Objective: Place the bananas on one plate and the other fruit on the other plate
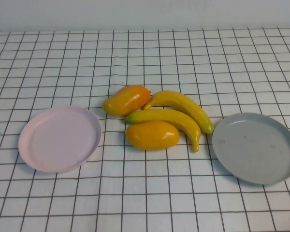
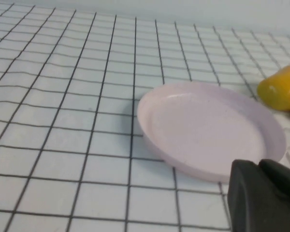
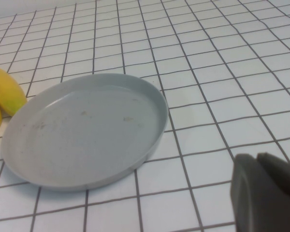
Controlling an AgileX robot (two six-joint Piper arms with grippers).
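Two yellow bananas (image 1: 183, 105) (image 1: 171, 118) lie side by side at the table's middle. Touching them are two orange-yellow oval fruits, one with a reddish blush (image 1: 126, 100) and one nearer the front (image 1: 152, 135). To their left the pink plate (image 1: 59, 138) holds nothing, and so does the grey plate (image 1: 255, 147) on the right. Neither arm shows in the high view. My left gripper (image 2: 259, 166) is shut and holds nothing, close to the pink plate (image 2: 210, 128), with one oval fruit (image 2: 280, 88) beyond it. My right gripper (image 3: 257, 162) is shut and holds nothing, near the grey plate (image 3: 84, 128); a banana end (image 3: 7, 92) shows beside its left rim.
A white cloth with a black grid (image 1: 145, 203) covers the whole table, and a pale wall (image 1: 145, 14) runs along the far edge.
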